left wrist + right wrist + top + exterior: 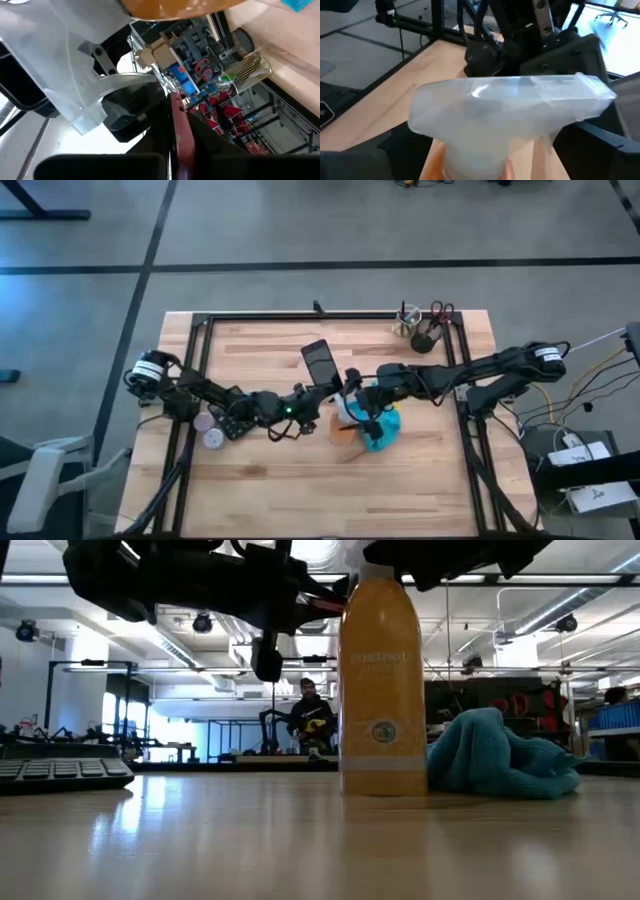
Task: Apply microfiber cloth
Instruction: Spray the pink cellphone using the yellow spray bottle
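Note:
The turquoise microfiber cloth (386, 426) (500, 755) lies crumpled on the table, right beside an upright orange spray bottle (343, 428) (383, 690). My right gripper (357, 408) (495, 165) is open at the bottle's top, with one finger on either side below the white spray head (510, 107). My left gripper (312, 392) (175, 165), just left of the bottle, is shut on a black phone (319, 364) that has a red edge. No gripper touches the cloth. My left gripper pinches the phone between its two fingers, which lie on its flat faces. Its red edge (178, 125) runs out from between them. The phone is held clear of the table, toward the far side of the gripper. My right gripper: I cannot tell whether its fingers touch the bottle.
A dark keypad device (235, 423) (60, 770) and a small round thing (213, 438) lie under the left arm. A mesh holder with scissors (425, 330) (245, 70) stands at the far right corner. Black frame rails (200, 380) border the wooden table.

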